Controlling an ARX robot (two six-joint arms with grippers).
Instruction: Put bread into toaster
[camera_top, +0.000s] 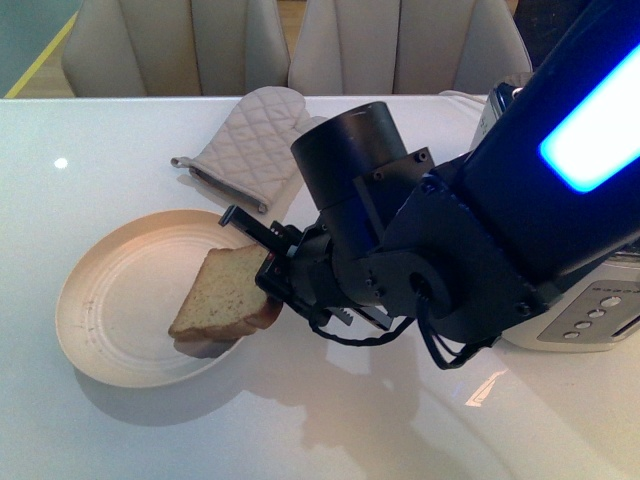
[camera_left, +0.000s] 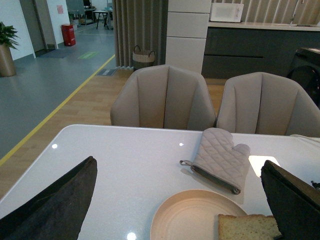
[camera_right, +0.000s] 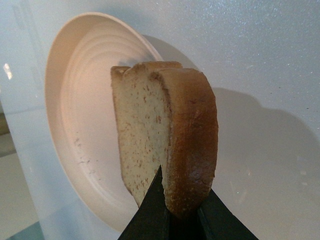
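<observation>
- One plate (camera_top: 110, 300), round and cream, lay on the white table (camera_top: 150, 440); every place below is told from it.
- One slice of bread (camera_top: 222, 297) hung tilted over the plate's right part, crust edge toward the right gripper (camera_top: 275, 275).
- Whether the slice's lowest corner touched the plate could not be told.
- The right gripper's two black fingers (camera_right: 150, 215) were closed narrowly on the bread's crust edge, one on each face.
- One toaster (camera_top: 590, 310) stood on the table well to the right of the plate, mostly hidden behind the right arm, with a row of round buttons showing.
- One quilted oven mitt (camera_top: 250, 140) lay flat just beyond the plate, apart from it.
- Two beige chairs (camera_left: 165, 97) stood side by side farther beyond the plate, past the table's far edge.
- The left gripper (camera_left: 178, 162) hung on the plate's near side, jaws spread wide, nothing between them.
</observation>
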